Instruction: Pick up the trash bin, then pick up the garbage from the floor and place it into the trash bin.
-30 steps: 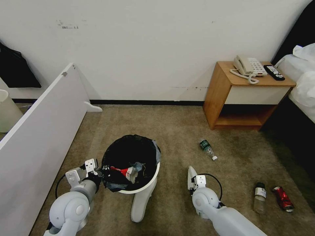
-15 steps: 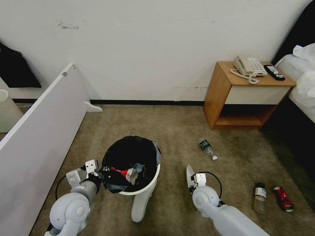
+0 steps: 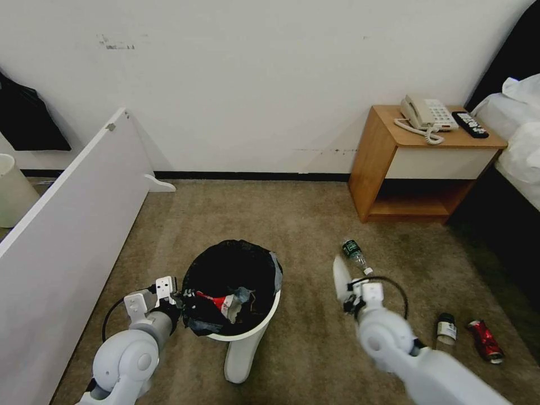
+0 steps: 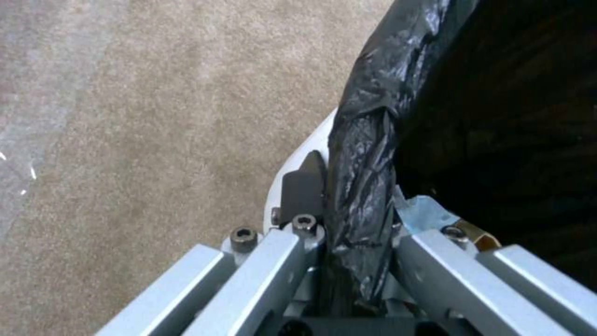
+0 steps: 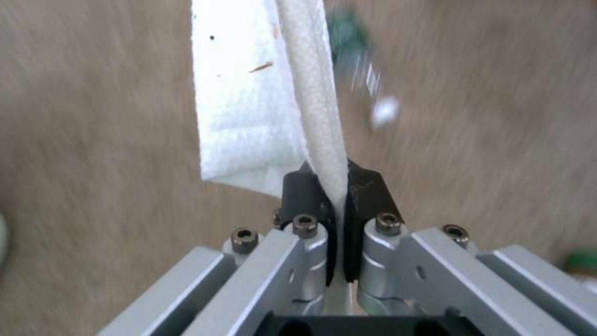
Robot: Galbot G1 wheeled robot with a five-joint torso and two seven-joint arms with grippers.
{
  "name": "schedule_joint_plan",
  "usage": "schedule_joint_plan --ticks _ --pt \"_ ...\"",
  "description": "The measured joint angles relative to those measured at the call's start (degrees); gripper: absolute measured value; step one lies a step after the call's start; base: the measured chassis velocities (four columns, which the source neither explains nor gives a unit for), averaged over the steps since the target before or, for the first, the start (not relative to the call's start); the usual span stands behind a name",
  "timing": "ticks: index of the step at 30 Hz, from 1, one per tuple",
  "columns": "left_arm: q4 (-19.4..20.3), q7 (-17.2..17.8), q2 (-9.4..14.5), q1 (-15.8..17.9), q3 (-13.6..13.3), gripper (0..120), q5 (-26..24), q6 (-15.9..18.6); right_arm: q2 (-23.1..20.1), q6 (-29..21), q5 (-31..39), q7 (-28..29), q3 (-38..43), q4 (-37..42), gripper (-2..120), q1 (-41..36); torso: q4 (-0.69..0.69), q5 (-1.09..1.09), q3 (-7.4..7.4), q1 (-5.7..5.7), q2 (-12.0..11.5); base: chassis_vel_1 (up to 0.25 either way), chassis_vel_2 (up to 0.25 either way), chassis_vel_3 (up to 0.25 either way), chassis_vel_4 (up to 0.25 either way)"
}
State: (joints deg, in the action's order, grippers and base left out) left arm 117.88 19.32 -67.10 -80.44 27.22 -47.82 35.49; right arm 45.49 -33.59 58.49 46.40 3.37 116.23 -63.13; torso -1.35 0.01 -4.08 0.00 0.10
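The trash bin (image 3: 265, 318), white with a black bag (image 4: 373, 116) over its rim, hangs tilted above the floor (image 3: 304, 225). My left gripper (image 3: 171, 298) is shut on its near-left rim, one finger pad (image 4: 303, 186) outside the wall, the other hidden inside. A red-white wrapper (image 3: 216, 301) and other scraps lie in it. My right gripper (image 3: 353, 298) is shut on the edge of a white slipper (image 3: 339, 275) (image 5: 249, 116), which stands up to the right of the bin. A second white slipper (image 3: 241, 354) lies on the carpet partly under the bin.
Two small plastic bottles (image 3: 356, 254) (image 3: 446, 332) and a red can (image 3: 484, 340) lie on the carpet to the right. A wooden nightstand (image 3: 394, 169) with a phone stands at the wall, and a bed (image 3: 517, 152) at far right. A white board (image 3: 67, 219) leans along the left, a cream bucket (image 3: 11, 191) behind it.
My right gripper has carried the slipper up and to the right, toward the green-labelled bottle. The bin and my left gripper have shifted slightly right and nearer.
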Motion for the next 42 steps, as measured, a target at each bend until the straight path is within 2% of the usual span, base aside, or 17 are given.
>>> schedule_joint_plan --ticks 5,7,8,10,22,24,26,28,30,31,33,37,42 --pt "0.01 -0.15 0.75 0.11 -0.49 1 -0.82 0.78 -4.1 1.42 -1.04 -3.51 2.49 4.75 1 0.8 -0.01 0.0 0.0 0.0 0.0 0.0 0.0 0.0 0.0" --pt "0.01 -0.17 1.0 0.17 -0.85 1 -1.35 1.38 -6.98 3.87 -6.99 -9.42 3.64 6.57 1 2.16 0.02 -0.01 0.0 0.0 0.0 0.0 0.0 0.0 0.0" --pt "0.01 -0.17 1.0 0.17 -0.85 1 -1.35 1.38 -6.98 3.87 -6.99 -9.42 3.64 6.57 1 2.16 0.02 -0.01 0.0 0.0 0.0 0.0 0.0 0.0 0.0" --pt "-0.01 -0.07 1.09 0.46 -1.3 1 -1.89 1.92 -8.72 6.25 -12.98 -14.08 4.24 7.58 1 3.29 0.01 0.0 0.0 0.0 0.0 0.0 0.0 0.0 0.0" --pt "0.13 0.59 0.71 1.33 -3.27 1 -3.0 3.26 -11.17 11.84 -15.94 -20.69 4.78 12.66 1 7.01 0.01 0.01 0.0 0.0 0.0 0.0 0.0 0.0 0.0" --pt "0.18 1.2 0.26 1.71 -4.03 1 -3.92 3.69 -11.48 13.09 -16.38 -22.52 4.69 13.35 1 8.08 0.02 0.0 0.0 0.0 0.0 0.0 0.0 0.0 0.0" --pt "-0.11 1.94 -0.76 3.18 -6.33 1 -4.48 4.27 -12.03 15.43 -15.78 -25.53 4.38 14.32 1 10.16 -0.01 -0.01 0.0 0.0 0.0 0.0 0.0 0.0 0.0" --pt "-0.14 2.1 -0.99 3.57 -6.98 1 -4.51 4.34 -12.21 16.18 -15.24 -26.47 4.27 14.61 1 10.79 -0.01 -0.01 0.0 0.0 0.0 0.0 0.0 0.0 0.0" --pt "0.08 2.43 -1.86 5.31 -9.88 1 -5.09 4.78 -12.58 19.37 -13.03 -30.85 3.85 15.33 1 12.4 0.0 -0.02 0.0 0.0 0.0 0.0 0.0 0.0 0.0" --pt "0.08 2.43 -1.86 5.31 -9.88 1 -5.09 4.78 -12.58 19.37 -13.03 -30.85 3.85 15.33 1 12.4 0.0 -0.02 0.0 0.0 0.0 0.0 0.0 0.0 0.0" --pt "0.66 3.12 -2.89 7.09 -11.8 1 -6.55 5.16 -12.58 22.05 -12.26 -34.07 3.37 15.89 1 12.34 0.0 -0.01 0.0 0.0 0.0 0.0 0.0 0.0 0.0" --pt "1.0 3.45 -3.58 8.36 -12.96 1 -7.42 5.4 -12.89 23.48 -11.88 -36.38 3.12 16.45 1 11.61 0.0 0.0 0.0 0.0 0.0 0.0 0.0 0.0 0.0" --pt "1.57 4.38 -5.59 10.67 -15.47 1 -8.57 5.93 -13.92 25.34 -11.85 -40.95 2.9 17.28 1 9.38 0.0 0.0 0.0 0.0 0.0 0.0 0.0 0.0 0.0"
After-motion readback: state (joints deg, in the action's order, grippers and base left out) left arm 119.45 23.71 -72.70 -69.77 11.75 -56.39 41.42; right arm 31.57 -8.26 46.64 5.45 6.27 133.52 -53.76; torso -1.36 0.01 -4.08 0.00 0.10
